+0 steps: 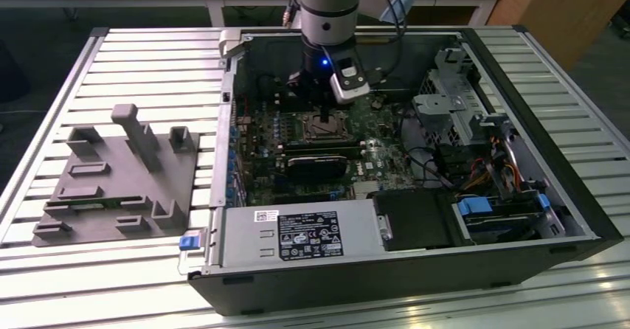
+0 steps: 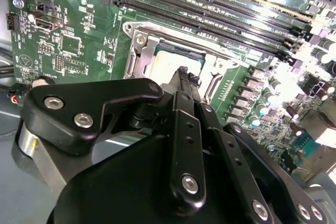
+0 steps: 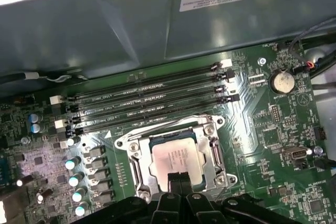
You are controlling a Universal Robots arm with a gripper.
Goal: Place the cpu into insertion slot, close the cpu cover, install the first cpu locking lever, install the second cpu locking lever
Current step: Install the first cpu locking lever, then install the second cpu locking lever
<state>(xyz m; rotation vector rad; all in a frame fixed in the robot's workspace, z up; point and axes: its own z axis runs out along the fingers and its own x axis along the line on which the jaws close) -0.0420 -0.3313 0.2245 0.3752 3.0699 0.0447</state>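
Note:
The cpu [image 3: 176, 156], a tan-metallic square, lies flat in the insertion slot [image 1: 320, 127] on the green motherboard. The cpu cover [image 3: 212, 148], a silvery frame, lies down around it, and the chip shows through its window. My gripper [image 3: 176, 178] hangs straight above the cpu, its two black fingers pressed together with nothing between them. In the second wrist view the gripper [image 2: 185, 73] points at the cpu [image 2: 165, 66], close over it. A thin metal lever [image 3: 157, 128] runs along the cover's edge beside the memory slots.
Long black memory slots [image 3: 147, 100] lie just beyond the socket. A black graphics card [image 1: 315, 168] sits in front of it, with the power supply [image 1: 295, 234] and drive bays [image 1: 492, 215] nearer the camera. The case walls [image 1: 229, 122] ring the board. A grey fixture [image 1: 118, 185] stands on the table.

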